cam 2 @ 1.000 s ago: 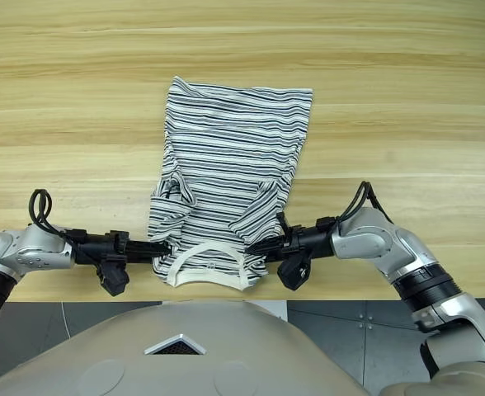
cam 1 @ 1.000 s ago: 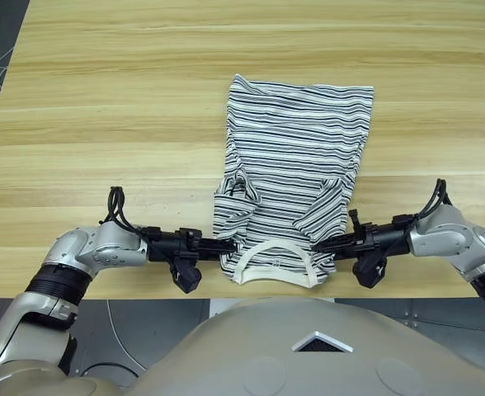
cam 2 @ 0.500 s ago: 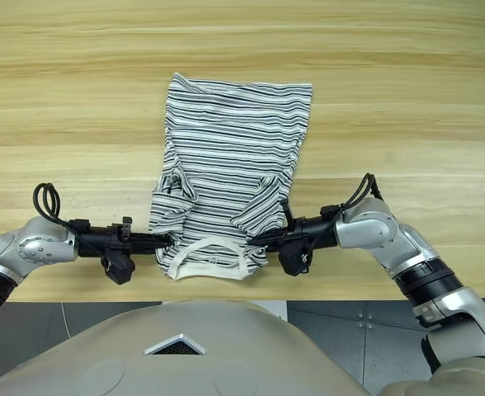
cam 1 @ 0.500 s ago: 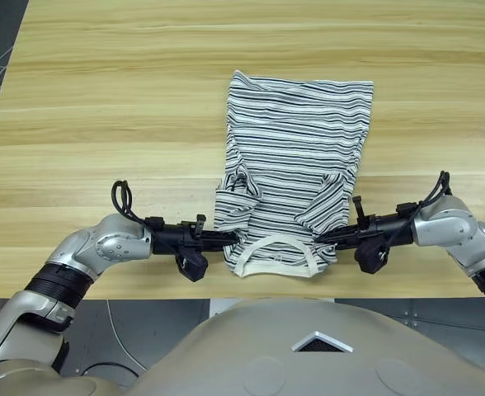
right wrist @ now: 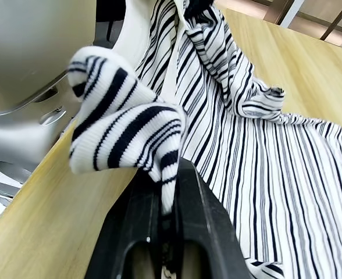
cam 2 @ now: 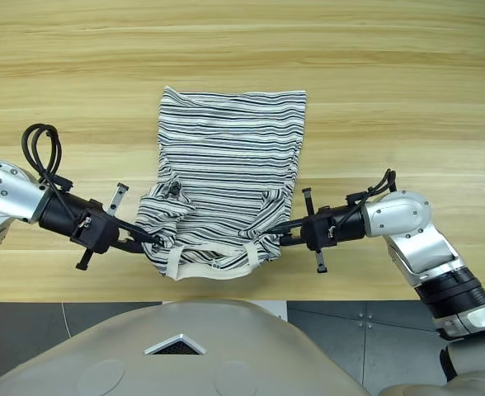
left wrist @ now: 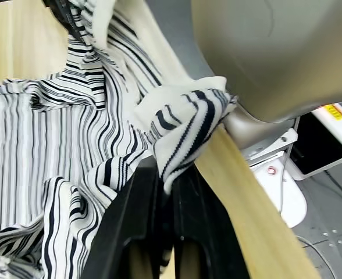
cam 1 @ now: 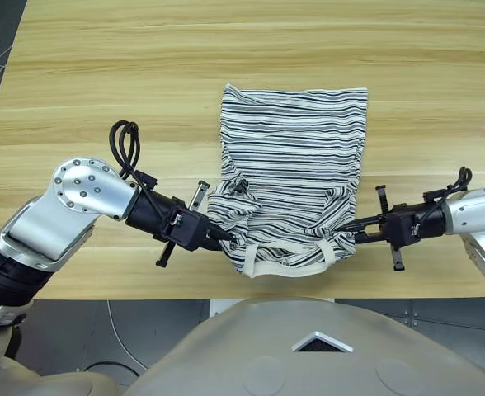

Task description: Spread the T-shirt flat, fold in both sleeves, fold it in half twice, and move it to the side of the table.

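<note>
shirt (cam 1: 296, 157): striped, sleeves (cam 1: 241, 191) tucked in, lying at centre frame on the table (cam 1: 102, 74), its near end bunched towards the lower edge. left gripper (cam 1: 224, 239) and right gripper (cam 1: 343, 228): each pinched narrow on a near corner of the shirt, with only a thin bite of cloth. risk: a corner may slip free mid-fold, or uneven travel of the two arms may skew the half-fold and drag the sleeves loose.

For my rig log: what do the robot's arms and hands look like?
Silver rounded shells with black joint bands cover the left arm and right arm. The left hand and right hand are slim, black, two-fingered, with looped black cables behind.
</note>
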Controlling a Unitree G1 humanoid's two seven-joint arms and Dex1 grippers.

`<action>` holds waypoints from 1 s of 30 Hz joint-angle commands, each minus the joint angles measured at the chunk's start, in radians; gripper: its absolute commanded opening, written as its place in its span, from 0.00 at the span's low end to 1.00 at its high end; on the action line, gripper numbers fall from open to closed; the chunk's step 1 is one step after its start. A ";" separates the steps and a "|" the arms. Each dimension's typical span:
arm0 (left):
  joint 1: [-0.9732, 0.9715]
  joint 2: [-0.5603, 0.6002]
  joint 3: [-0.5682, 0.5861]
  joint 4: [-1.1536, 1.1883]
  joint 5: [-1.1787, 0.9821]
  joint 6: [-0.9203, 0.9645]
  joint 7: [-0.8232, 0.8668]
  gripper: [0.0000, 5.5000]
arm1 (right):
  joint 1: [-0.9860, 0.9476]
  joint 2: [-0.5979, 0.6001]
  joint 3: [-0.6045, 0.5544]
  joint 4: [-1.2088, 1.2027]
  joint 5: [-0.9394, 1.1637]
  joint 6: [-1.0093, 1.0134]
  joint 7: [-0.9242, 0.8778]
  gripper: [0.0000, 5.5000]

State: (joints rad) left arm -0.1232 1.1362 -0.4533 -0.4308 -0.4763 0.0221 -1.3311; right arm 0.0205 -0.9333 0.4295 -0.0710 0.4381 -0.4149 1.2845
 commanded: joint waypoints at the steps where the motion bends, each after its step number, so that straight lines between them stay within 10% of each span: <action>1: 0.011 -0.009 0.049 -0.067 -0.098 0.089 -0.057 0.02 | -0.007 0.036 -0.038 0.010 0.024 0.033 0.046 0.02; 30: -0.187 -0.226 0.245 0.193 -0.020 0.156 -0.120 0.02 | -0.184 0.228 -0.270 0.002 0.042 0.281 0.018 0.02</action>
State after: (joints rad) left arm -0.2724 0.9286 -0.2279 -0.2672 -0.5172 0.1891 -1.4654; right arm -0.1286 -0.7199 0.1748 -0.0846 0.5070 -0.1394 1.3191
